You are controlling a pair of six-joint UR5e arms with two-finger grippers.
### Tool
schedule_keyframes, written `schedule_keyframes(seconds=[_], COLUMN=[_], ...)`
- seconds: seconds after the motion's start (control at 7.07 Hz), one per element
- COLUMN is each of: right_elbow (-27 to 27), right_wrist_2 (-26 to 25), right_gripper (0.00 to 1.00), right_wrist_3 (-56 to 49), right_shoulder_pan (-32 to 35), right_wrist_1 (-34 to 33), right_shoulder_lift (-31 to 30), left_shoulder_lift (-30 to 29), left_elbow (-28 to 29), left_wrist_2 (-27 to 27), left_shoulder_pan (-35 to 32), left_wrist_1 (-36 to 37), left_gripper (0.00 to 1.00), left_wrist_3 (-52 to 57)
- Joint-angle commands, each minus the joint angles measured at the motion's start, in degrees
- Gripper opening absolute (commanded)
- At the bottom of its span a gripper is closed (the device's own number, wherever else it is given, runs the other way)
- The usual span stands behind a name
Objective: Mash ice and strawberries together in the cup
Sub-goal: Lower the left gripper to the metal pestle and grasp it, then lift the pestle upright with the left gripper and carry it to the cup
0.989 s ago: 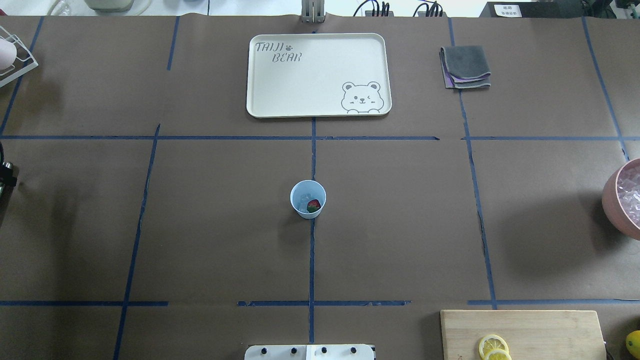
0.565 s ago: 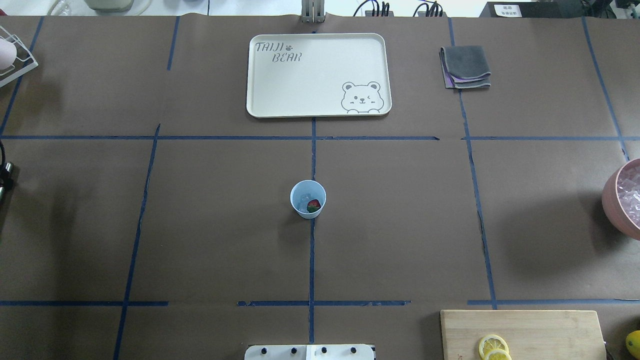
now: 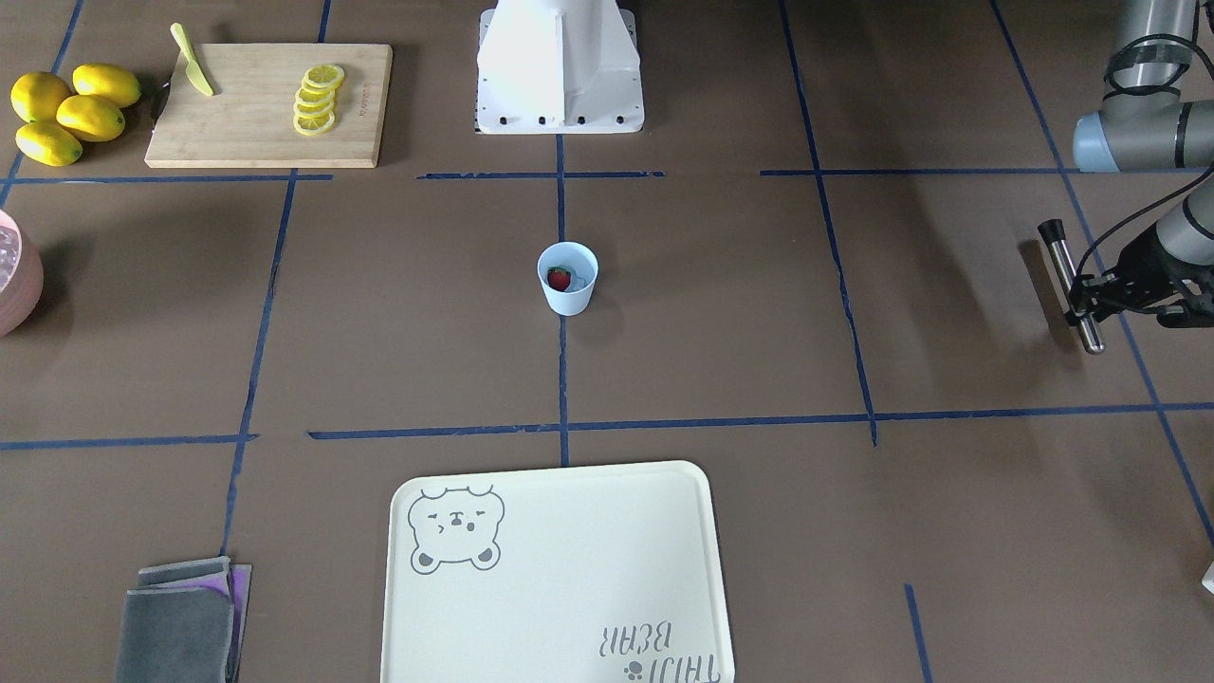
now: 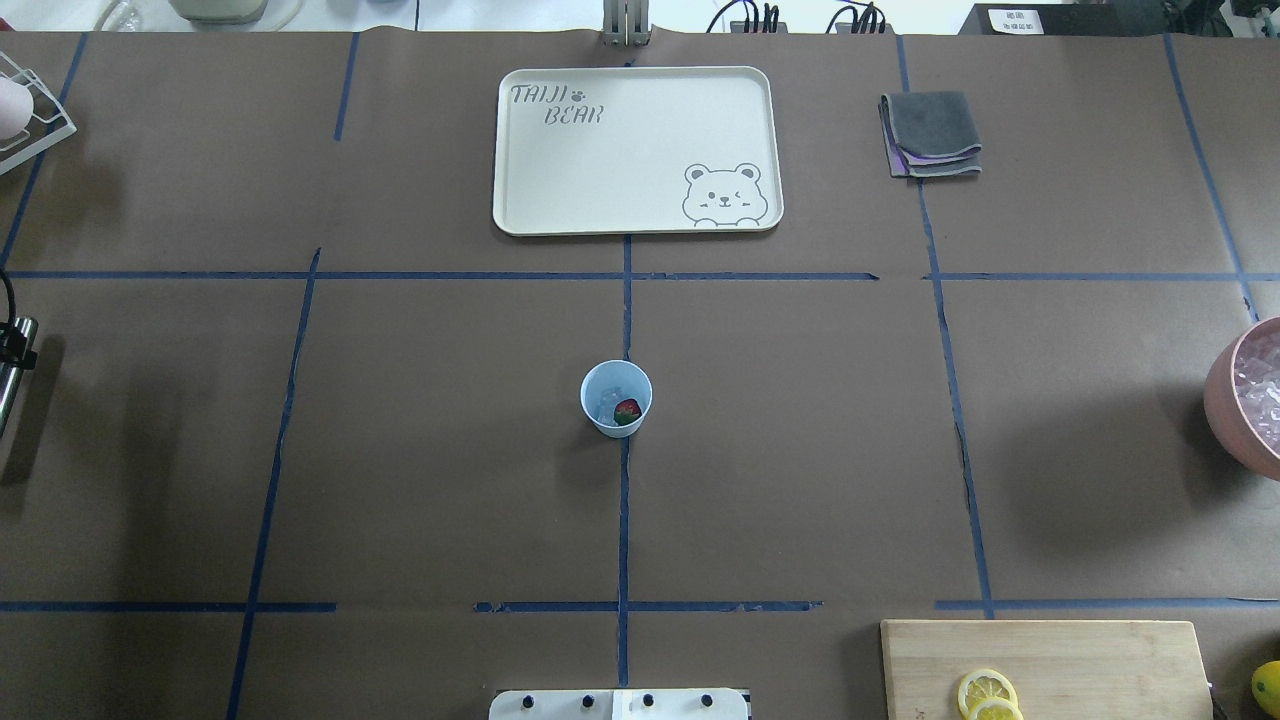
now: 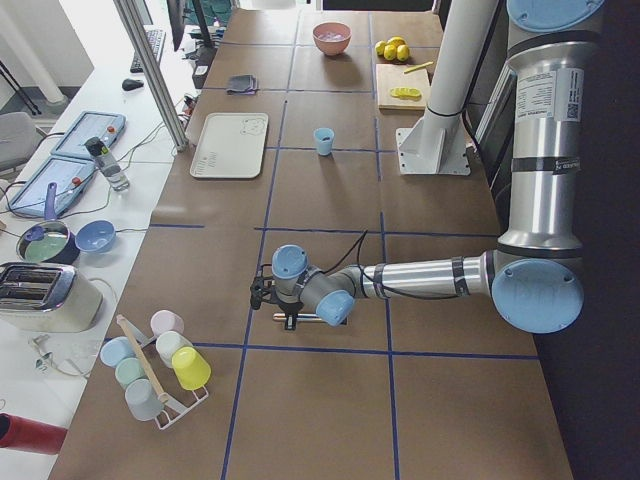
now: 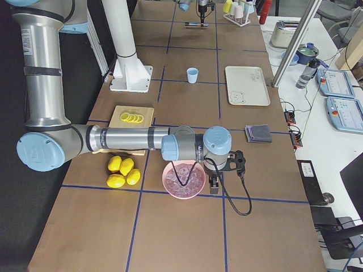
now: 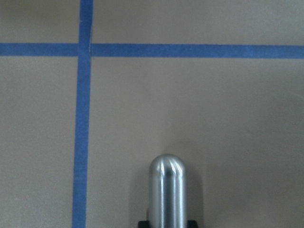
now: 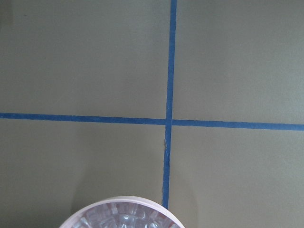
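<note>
The pale blue cup (image 4: 616, 398) stands upright at the table's middle, also seen in the front view (image 3: 567, 278). Inside it lies a red strawberry (image 4: 627, 411) beside faint whitish ice (image 4: 606, 396). Far to the robot's left, my left gripper (image 3: 1081, 294) is shut on a metal muddler (image 3: 1072, 285), held low over the table; its rounded tip (image 7: 166, 187) fills the left wrist view's bottom. My right gripper (image 6: 216, 182) hangs beside the pink bowl at the table's right end. It shows only in the exterior right view, so I cannot tell whether it is open or shut.
A pink bowl (image 4: 1225, 395) of ice sits at the right edge. The cream tray (image 4: 520, 215) and a folded grey cloth (image 4: 930, 135) lie at the back. A cutting board (image 4: 1100, 660) with lemon slices is front right, whole lemons (image 3: 62, 109) beside it. A cup rack (image 5: 160, 365) stands far left.
At the overhead view's left edge the muddler in my left gripper has come further into view, shifting right. The cup has not moved.
</note>
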Motion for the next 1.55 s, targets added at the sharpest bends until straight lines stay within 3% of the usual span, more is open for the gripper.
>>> schedule_keyframes(seconds=[0.0, 0.42, 0.71, 0.99, 1.13, 1.27, 1.41], right_elbow=[0.18, 1.93, 3.96, 6.68, 9.21, 12.28, 12.66], right_wrist_2=[-0.07, -0.24, -0.51, -2.7, -2.79, -3.23, -4.19], right_gripper=[1.0, 1.0, 1.0, 1.0, 1.0, 1.0, 1.0], right_wrist_3=[0.15, -0.2, -0.29, -0.2, -0.2, -0.03, 0.06], right_shoulder_pan=[0.0, 0.0, 0.0, 0.0, 0.0, 0.0, 0.0], right_wrist_1=[0.03, 0.03, 0.03, -0.05, -0.05, -0.23, -0.4], right_shoulder_lift=[0.0, -0.61, -1.58, -2.63, -4.29, -6.39, -6.76], left_shoulder_lift=[-0.44, -2.81, -5.62, -5.37, -5.62, -6.15, -7.2], left_elbow=[-8.84, -19.76, -23.99, -24.01, -22.01, -20.51, -20.32], left_wrist_2=[-2.25, 10.44, 14.94, 25.83, 34.75, 49.46, 56.04], left_shoulder_pan=[-3.67, -3.95, -3.16, 0.61, 6.71, 15.91, 22.79], left_wrist_1=[0.15, -0.29, -2.38, -15.87, -21.59, -28.26, -34.59], left_gripper=[0.0, 0.0, 0.0, 0.0, 0.0, 0.0, 0.0], left_wrist_3=[0.18, -1.04, -7.26, -9.48, -10.79, -10.89, -10.89])
